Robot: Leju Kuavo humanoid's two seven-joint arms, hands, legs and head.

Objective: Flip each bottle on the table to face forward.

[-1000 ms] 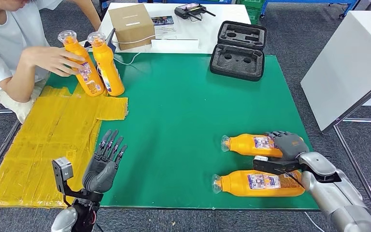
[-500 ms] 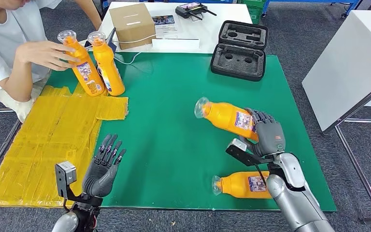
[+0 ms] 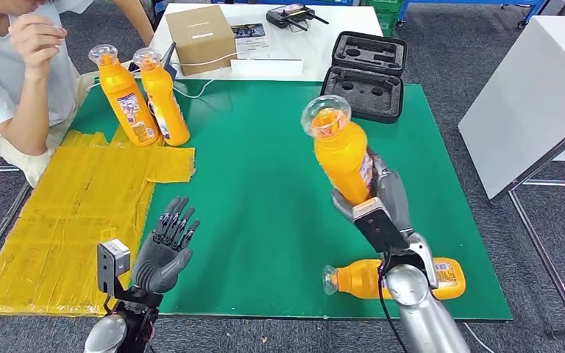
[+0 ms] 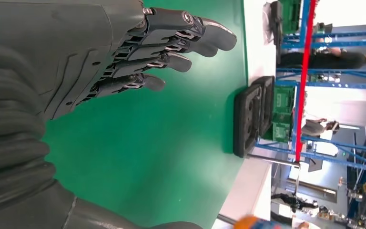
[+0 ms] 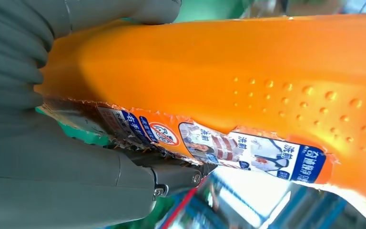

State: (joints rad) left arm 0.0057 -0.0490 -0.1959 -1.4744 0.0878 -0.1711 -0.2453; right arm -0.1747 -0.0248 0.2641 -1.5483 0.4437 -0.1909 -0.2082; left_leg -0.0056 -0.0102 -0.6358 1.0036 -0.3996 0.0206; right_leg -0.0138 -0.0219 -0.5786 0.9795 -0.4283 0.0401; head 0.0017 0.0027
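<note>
1. At the far edge of the green table mat (image 3: 265, 162) lies an open black foam-lined case (image 3: 364, 70). Beyond it, on a white table (image 3: 338, 18), sit a brown cardboard box (image 3: 200, 37) and a black handheld controller (image 3: 292, 15).
2. On the robot's left side of the table, a patch of yellow tape strips (image 3: 81, 213) covers the surface. A person in a white shirt (image 3: 7, 66) sits at that far left corner with one hand raised near the head.
3. Two orange plastic bottles with clear caps, the upright pair (image 3: 141, 95), stand side by side at the far edge of the yellow patch, touching or nearly so.
4. The right hand (image 3: 382, 198) grips a third orange bottle, the lifted bottle (image 3: 340, 154), around its lower body and holds it above the mat, nearly upright with its clear cap on top, leaning slightly.
5. In the right wrist view the lifted bottle's orange side carries raised dots and a torn-edged white and blue printed label (image 5: 219, 145), with the thumb and fingers clamped on either side of it.
6. A fourth orange bottle, the lying bottle (image 3: 360, 281), rests on its side at the near right edge of the mat, cap pointing toward the robot's left, partly hidden by the right forearm.
7. The left hand (image 3: 163, 250) hovers over the near left part of the mat, fingers extended, slightly apart and holding nothing; no bottle lies near it.
</note>
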